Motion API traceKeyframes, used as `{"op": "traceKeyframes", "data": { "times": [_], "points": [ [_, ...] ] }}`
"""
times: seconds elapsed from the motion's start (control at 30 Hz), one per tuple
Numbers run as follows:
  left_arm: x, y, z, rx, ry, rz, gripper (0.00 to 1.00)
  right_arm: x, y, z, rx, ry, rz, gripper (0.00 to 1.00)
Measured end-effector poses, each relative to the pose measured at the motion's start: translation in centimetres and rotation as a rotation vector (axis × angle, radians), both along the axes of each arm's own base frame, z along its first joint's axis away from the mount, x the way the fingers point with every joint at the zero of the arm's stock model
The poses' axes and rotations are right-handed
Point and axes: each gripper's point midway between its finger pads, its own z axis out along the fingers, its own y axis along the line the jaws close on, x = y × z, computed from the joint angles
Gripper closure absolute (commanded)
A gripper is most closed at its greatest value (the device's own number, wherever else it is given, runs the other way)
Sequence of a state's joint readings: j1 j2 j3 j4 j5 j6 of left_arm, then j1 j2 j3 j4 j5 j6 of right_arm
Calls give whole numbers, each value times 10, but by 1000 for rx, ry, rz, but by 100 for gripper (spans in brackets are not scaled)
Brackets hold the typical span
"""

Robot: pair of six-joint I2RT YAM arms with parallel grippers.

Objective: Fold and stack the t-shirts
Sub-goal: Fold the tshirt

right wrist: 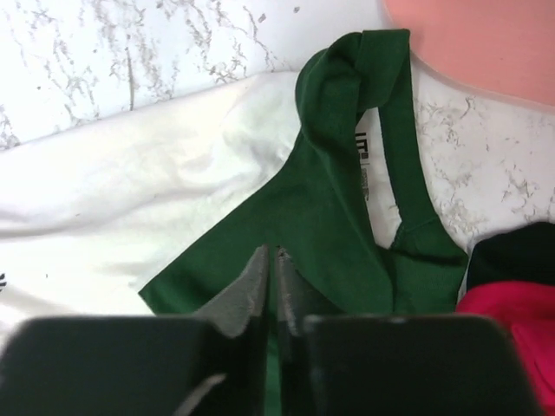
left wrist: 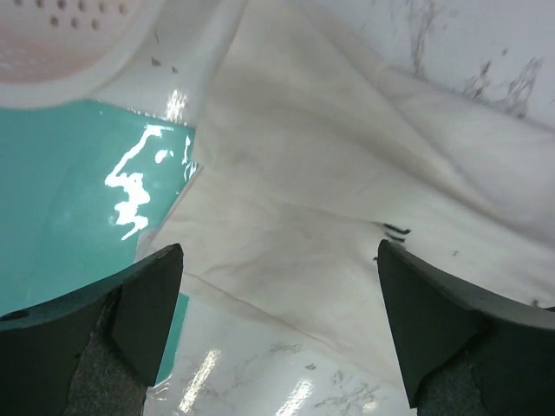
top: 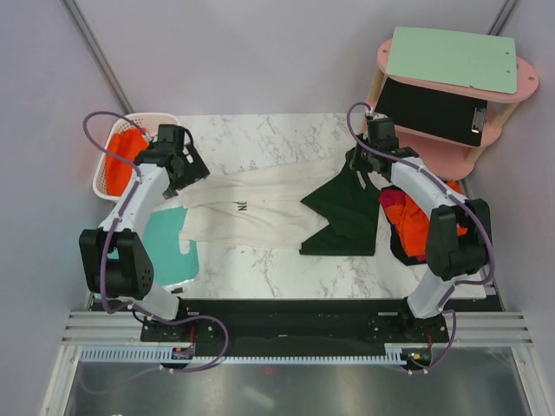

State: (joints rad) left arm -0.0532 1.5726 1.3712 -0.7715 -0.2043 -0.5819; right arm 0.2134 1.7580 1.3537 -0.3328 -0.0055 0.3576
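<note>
The cream-white t-shirt (top: 251, 212) lies spread across the middle of the marble table (top: 260, 269), its dark lettering facing up. The dark green t-shirt (top: 347, 217) lies just to its right, its left edge overlapping the white cloth and its collar pointing to the far side.

The left gripper (left wrist: 277, 250) hangs over the white shirt's left end beside a teal sheet (top: 169, 247), with its fingers spread wide and nothing between them. The right gripper (right wrist: 270, 256) hangs well above the green shirt near the collar. Its fingers are almost together with only a thin slit between them, and they pinch no cloth.
</note>
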Motion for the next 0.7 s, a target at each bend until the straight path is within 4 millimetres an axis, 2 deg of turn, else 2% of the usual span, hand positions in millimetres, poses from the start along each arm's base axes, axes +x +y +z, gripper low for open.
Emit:
{"op": "traceKeyframes", "data": {
  "times": [0.07,0.1,0.17,0.3,0.37,0.43,0.6,0.7],
  "points": [
    [-18,-9,-21,-4,57,-26,1,-14,4,2,-5,-4,17,100],
    [-33,-13,-39,-8,110,-38,1,-23,7,-2,-7,10,31,100],
    [-58,-15,-67,-15,196,-39,2,-42,16,-16,-13,50,61,100],
    [-100,-10,-107,-16,334,-8,3,-81,34,-53,-33,166,135,100],
    [-111,-9,-116,-15,368,5,3,-93,43,-64,-37,207,169,100],
    [-117,-7,-121,-10,384,23,3,-97,49,-70,-36,222,187,100],
    [-126,3,-123,18,371,87,4,-98,61,-82,-30,240,215,100],
    [-133,10,-126,28,376,127,5,-94,76,-86,-21,247,248,100]
  ]
}}
